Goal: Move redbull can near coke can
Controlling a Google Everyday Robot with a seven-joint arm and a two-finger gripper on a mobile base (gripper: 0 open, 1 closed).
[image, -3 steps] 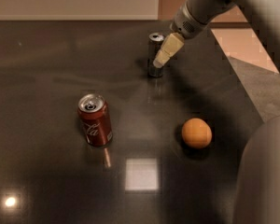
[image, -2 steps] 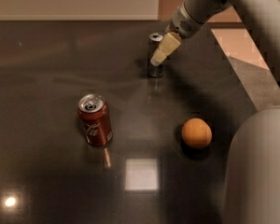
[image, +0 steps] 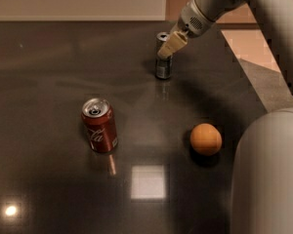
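The redbull can (image: 163, 63) stands upright at the far middle of the dark table, slim and grey-blue with a silver top. My gripper (image: 169, 47) reaches in from the upper right and its beige fingertip (image: 170, 45) lies over the can's upper half, at or around it. The coke can (image: 99, 126) stands upright at the near left, red with white script, well apart from the redbull can.
An orange (image: 205, 139) lies on the table at the near right. My arm's pale body (image: 268, 174) fills the lower right corner. The table's right edge (image: 244, 77) runs diagonally beside a tan floor. A bright light reflection (image: 147, 182) shows on the tabletop.
The gripper has shifted slightly along the redbull can's top. The cans and the orange have not moved.
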